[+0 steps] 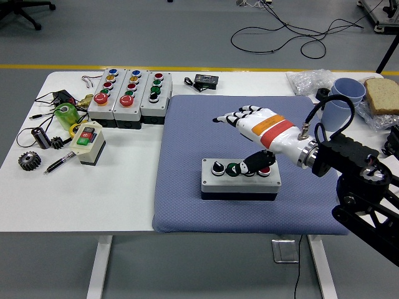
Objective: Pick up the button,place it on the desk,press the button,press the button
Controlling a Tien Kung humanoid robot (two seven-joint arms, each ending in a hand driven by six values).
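A grey button box (pixel 240 179) lies flat on the blue mat (pixel 187 137), carrying a black knob, a green button and a red button (pixel 265 169) in a row. My right hand (pixel 246 121) hovers above and slightly behind the box, white with an orange stripe, fingers spread and pointing left. Its black thumb (pixel 254 163) hangs down over the box's top, between the green and red buttons. The hand holds nothing. My left arm is out of view.
Three more button boxes (pixel 129 95) stand at the back left, with a beige switch box (pixel 87 142), a gear, a pen and wires on the left. Blue cups (pixel 345 99), bread and plastic bags sit at the back right.
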